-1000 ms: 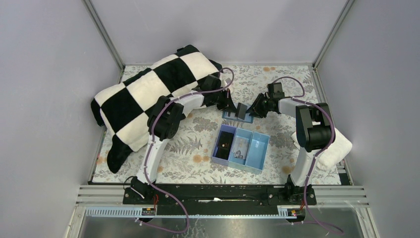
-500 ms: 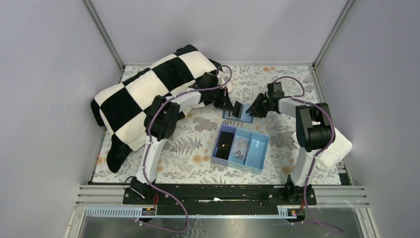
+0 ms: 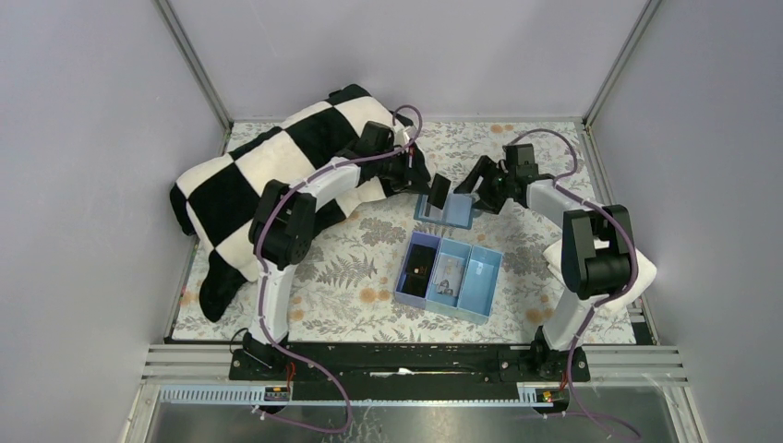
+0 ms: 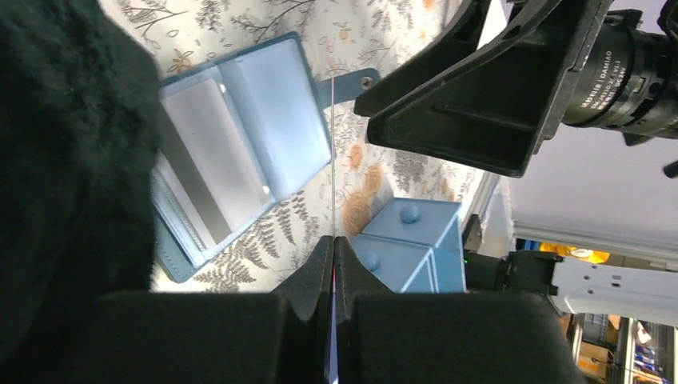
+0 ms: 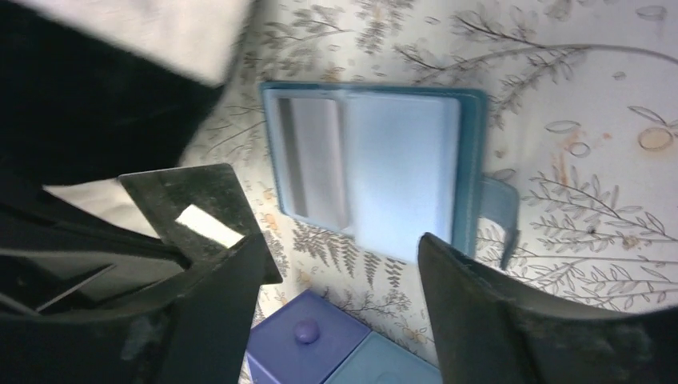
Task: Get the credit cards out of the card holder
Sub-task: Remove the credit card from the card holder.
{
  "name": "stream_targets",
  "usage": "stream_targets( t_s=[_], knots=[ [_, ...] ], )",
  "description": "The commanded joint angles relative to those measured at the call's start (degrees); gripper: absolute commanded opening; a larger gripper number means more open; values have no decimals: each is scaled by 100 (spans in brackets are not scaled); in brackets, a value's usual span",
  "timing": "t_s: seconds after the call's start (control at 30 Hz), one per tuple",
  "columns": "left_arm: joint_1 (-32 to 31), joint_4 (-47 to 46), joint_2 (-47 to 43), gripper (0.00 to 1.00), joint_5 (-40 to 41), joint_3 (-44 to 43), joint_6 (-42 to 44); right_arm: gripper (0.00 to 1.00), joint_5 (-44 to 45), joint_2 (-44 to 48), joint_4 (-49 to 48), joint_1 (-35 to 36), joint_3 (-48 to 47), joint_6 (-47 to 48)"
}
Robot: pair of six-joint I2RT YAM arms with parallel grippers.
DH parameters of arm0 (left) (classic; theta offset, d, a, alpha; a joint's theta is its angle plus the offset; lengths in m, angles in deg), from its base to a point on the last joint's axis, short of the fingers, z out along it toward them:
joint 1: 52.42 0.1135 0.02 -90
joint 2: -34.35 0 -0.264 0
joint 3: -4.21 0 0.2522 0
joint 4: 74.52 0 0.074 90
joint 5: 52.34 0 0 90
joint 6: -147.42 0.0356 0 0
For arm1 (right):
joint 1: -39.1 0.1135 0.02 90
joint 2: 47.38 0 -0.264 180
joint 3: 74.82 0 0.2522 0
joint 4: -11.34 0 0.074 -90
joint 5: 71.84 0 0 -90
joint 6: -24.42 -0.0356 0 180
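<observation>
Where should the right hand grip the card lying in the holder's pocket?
The card lies flat in one panel of the open card holder, so its faces can't be pinched from above. Come in low with the open right hand, one finger under a free edge; which edge clears the pocket I can't tell. The left hand is shut on a second card.

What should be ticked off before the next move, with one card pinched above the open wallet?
1. Left pincer shut on the thin black rectangular card: ok.
2. That card clear of the blue-teal bifold card holder: ok.
3. Right pincer open: ok.
4. Holder lying open on the floral-patterned table: ok.
5. Holder emptied: not ok; a second, grey card sits in a pocket.
6. Right pincer clear of the held card: cannot tell.
</observation>
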Motion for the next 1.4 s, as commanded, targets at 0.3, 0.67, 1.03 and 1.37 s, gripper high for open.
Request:
stream_targets(
  t_s=[0.3, 0.67, 1.03, 1.37],
  knots=[
    [238, -2694, -1261, 0, -1814, 868, -1767, 93, -2636, 1110, -3898, -340, 1292, -1730],
    [253, -3665, -1316, 0, -1913, 1055, -2560, 68, -3407, 1077, -6612, -344, 1640, -3297],
    [248, -4219, -1506, 0, -1881, 1326, -2947, 27, -2949, 1798, -3863, 165, 1038, -1587],
    [248, -1858, -2006, 47, -999, 926, -1481, 0, -1578, 2452, -1503, 193, 625, -703]
  ],
)
